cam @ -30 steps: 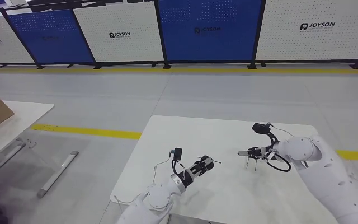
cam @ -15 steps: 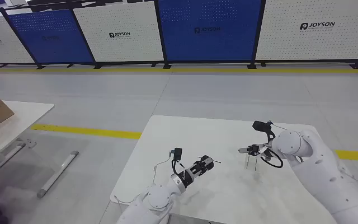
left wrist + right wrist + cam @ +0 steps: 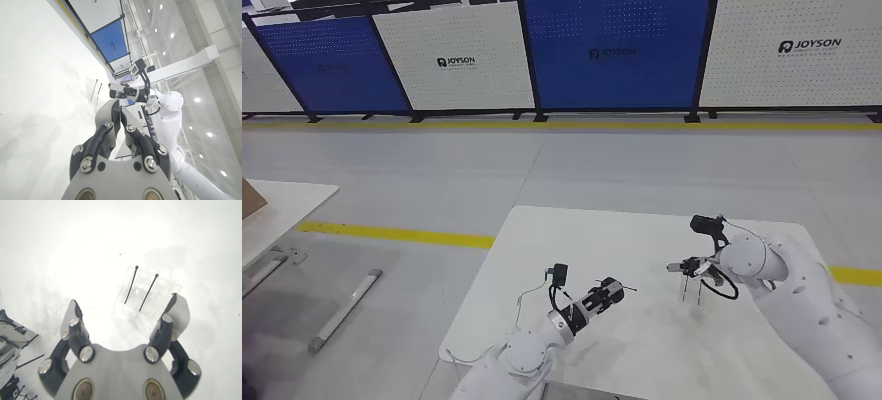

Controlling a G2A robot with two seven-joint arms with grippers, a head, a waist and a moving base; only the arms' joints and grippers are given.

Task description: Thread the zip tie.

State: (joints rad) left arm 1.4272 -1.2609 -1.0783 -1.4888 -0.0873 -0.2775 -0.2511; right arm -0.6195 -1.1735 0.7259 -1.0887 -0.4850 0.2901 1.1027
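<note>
Two black zip ties stand side by side on a clear plastic block on the white table. In the top view they are thin dark lines just below my right gripper. My right gripper hovers above the block, open and with nothing between its fingers. My left gripper is shut with its pads together on a thin black zip tie. It sits low over the table's front part, pointing toward the right gripper and the ties.
Thin black strands lie beside a shiny metal part at the edge of the right wrist view. One thin black line sticks out by the left gripper's tip. A second white table stands far left, and the floor stretches out beyond the table edges.
The right arm has swung slightly, shifting its gripper a little to the left above the zip ties. The left arm has not moved.
</note>
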